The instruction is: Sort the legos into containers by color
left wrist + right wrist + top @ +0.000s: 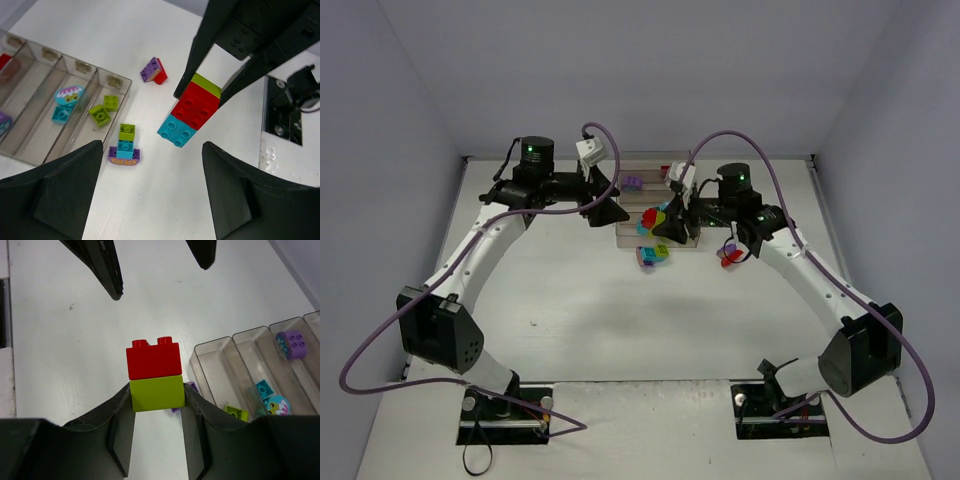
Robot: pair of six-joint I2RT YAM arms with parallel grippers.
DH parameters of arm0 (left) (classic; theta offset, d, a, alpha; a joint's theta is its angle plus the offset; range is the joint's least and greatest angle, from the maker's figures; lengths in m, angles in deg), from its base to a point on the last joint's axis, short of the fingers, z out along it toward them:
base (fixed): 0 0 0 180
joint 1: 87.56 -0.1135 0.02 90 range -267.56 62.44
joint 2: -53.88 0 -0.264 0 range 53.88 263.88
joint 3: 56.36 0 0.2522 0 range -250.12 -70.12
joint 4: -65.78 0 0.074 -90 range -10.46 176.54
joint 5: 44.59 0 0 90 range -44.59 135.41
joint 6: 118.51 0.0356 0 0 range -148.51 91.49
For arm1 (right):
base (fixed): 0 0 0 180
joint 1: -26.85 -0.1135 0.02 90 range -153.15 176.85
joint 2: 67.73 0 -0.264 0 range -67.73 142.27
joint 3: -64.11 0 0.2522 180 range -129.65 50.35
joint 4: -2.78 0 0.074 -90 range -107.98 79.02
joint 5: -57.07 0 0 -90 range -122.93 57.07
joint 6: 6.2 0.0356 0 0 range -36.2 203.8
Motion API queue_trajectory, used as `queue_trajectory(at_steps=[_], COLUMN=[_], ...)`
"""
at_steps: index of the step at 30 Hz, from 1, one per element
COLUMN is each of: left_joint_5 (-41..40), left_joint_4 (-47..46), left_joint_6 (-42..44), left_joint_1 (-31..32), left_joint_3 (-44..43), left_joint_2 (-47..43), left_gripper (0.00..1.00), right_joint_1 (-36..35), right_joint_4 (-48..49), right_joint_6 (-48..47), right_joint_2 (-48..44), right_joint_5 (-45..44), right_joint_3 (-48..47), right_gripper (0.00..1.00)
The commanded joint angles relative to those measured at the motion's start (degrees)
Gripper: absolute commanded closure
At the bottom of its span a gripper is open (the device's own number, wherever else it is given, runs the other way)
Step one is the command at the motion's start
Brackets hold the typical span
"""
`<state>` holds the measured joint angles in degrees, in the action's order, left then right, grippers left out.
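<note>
My right gripper [157,392] is shut on the lime brick [157,393] at the base of a short stack with a red brick [153,359] above it. The left wrist view shows this stack [192,111] as lime, red and cyan, held above the table. My left gripper [152,146] is open and empty, just short of the stack. The clear trays [116,80] hold two lime bricks [100,115] and a cyan brick [61,114]. A lime-cyan-purple stack [124,145] lies on the table beside the trays. From above, the right gripper hangs over the front part of the rack [640,165], the left one at its left edge.
A purple and red piece [154,71] lies on the table beyond the trays; it also shows in the top view [728,257]. A purple brick [292,344] and a round cyan piece [276,404] sit in the trays. Cables loop over both arms.
</note>
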<state>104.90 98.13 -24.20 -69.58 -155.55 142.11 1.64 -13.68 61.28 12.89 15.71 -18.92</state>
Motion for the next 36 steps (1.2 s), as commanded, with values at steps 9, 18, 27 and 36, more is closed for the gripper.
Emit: queue_trajectory(at_steps=[9,18,27,36], left_joint_5=[14.0,13.5,13.5,12.9], left_joint_4=[4.6,5.1,3.7,4.2], left_joint_6=[18.3,19.5,16.7,16.0], left_joint_1=[3.5,7.0,8.1,9.6], left_joint_3=[-2.3,-2.4,-3.5,-3.6], left_joint_2=[0.5,1.2,2.4,2.8], left_gripper=[0.27,0.31,0.42,0.47], right_joint_1=[-0.2,-1.3,-1.9,-2.1], right_joint_4=[-5.2,-6.3,-6.6,-6.7], right_joint_6=[-2.5,-2.9,-2.9,-2.6], right_joint_2=[-4.2,-3.9,-4.2,-4.5], right_joint_5=[8.0,9.0,8.8,8.0], right_joint_3=[-2.0,-2.5,-2.2,-1.7], right_gripper=[1.0,1.0,1.0,1.0])
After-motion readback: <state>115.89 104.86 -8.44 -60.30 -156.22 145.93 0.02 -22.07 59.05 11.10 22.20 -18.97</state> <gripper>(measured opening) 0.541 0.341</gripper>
